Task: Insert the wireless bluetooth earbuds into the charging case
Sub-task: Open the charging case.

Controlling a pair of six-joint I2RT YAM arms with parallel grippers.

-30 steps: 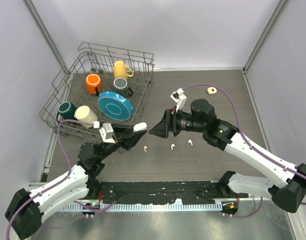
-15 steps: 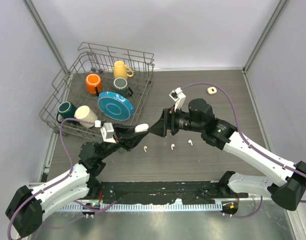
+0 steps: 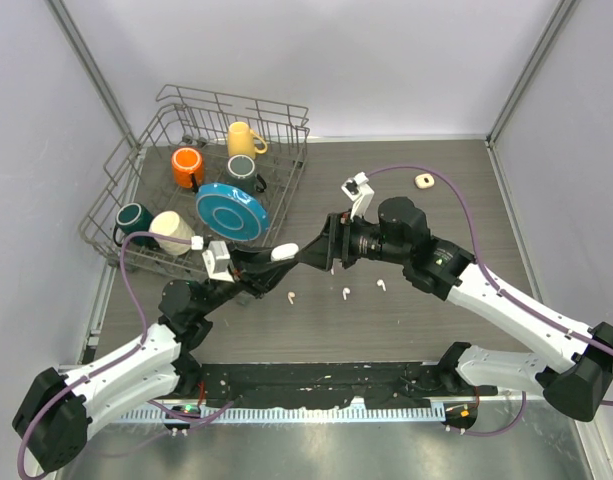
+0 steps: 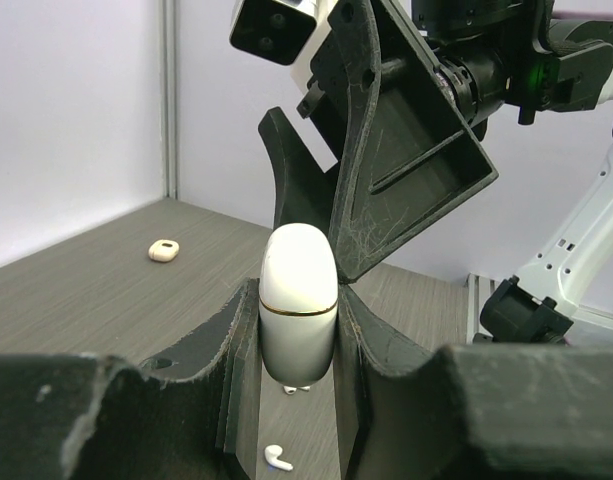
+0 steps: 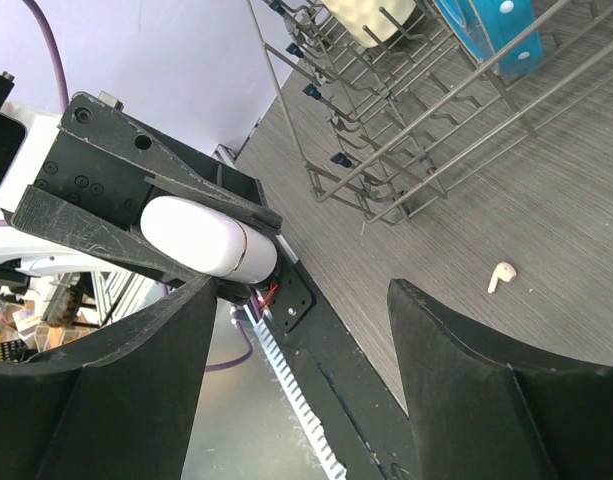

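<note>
The white charging case (image 3: 283,252) is closed and lies roughly level above the table, with my left gripper (image 3: 274,259) shut on one end. In the left wrist view the case (image 4: 298,300) fills the gap of the left gripper (image 4: 298,315). My right gripper (image 3: 314,256) is open, its fingers (image 4: 406,150) close beside the case's free end; I cannot tell if they touch. The right wrist view shows the case (image 5: 201,237) just past the left finger of the right gripper (image 5: 301,300). Three white earbuds (image 3: 291,296) (image 3: 346,293) (image 3: 381,285) lie on the table below the grippers.
A wire dish rack (image 3: 111,195) with mugs and a blue plate (image 3: 231,210) stands at the back left, and its wires (image 5: 406,120) run near the right gripper. A small cream object (image 3: 423,181) lies at the back right. A black strip (image 3: 326,380) lines the near edge.
The right gripper has hardly moved; its fingers still stand beside the case. The left gripper, still holding the case, has shifted slightly toward it.
</note>
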